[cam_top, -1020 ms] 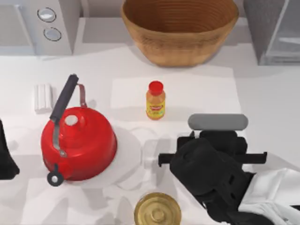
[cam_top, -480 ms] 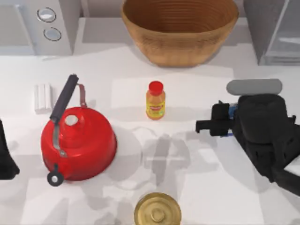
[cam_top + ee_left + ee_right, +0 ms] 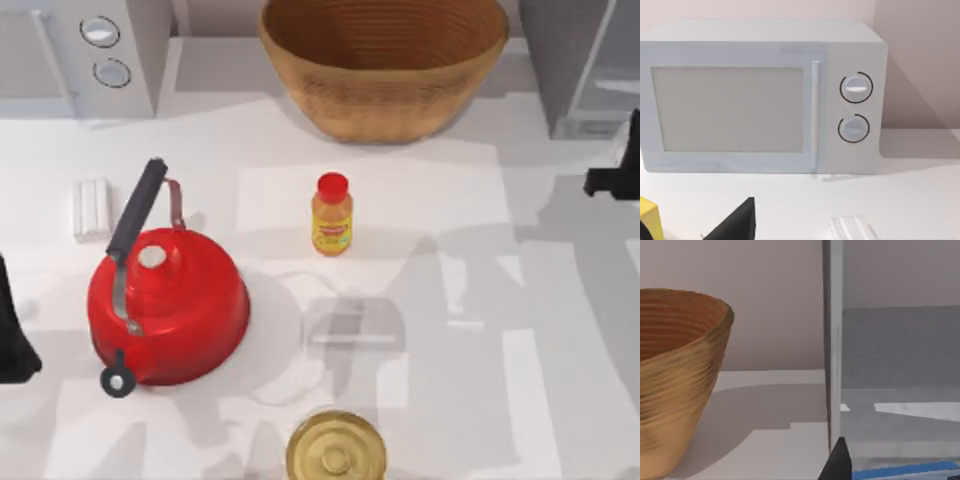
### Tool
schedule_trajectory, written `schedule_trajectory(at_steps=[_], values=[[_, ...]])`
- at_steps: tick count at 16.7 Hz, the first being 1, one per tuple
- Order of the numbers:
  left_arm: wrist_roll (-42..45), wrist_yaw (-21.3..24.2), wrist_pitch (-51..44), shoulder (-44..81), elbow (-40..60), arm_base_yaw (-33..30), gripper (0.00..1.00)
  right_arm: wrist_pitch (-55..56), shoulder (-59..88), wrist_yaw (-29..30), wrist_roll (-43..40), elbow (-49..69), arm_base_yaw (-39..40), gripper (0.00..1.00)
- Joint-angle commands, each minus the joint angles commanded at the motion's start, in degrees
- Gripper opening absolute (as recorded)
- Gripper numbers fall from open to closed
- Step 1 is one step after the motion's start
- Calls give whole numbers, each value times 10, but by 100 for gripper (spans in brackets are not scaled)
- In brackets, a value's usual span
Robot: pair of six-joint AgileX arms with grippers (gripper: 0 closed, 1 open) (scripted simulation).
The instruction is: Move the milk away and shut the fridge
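While the left arm (image 3: 12, 330) sits parked at the table's left edge, the right gripper (image 3: 615, 175) hangs at the far right, just before the open fridge (image 3: 580, 65). Milk (image 3: 905, 471): blue edge beside a fingertip (image 3: 839, 462), fridge interior straight ahead. Grip state: cannot tell.

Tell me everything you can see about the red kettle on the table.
The red kettle stands upright on the white table, at the top view's left. Its body is round, glossy red and looks like enamelled metal. A small white knob sits on top of the lid. A long dark handle arches above it on thin metal arms, reaching toward the back of the table. A dark spout tip with a ring points to the front. It touches nothing except the table; a small white block lies close by, apart.
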Motion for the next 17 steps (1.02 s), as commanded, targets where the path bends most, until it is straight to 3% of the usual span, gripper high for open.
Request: schedule_trajectory(at_steps=[4,11,17], values=[[0,0,0,0,0,0,100,72,-14,-50,-32,-19,-73,0],[0,0,0,0,0,0,100,70,-5,-52,-32,-10,-76,0],[0,0,0,0,0,0,100,-18,135,-70,-37,159,-109,0]])
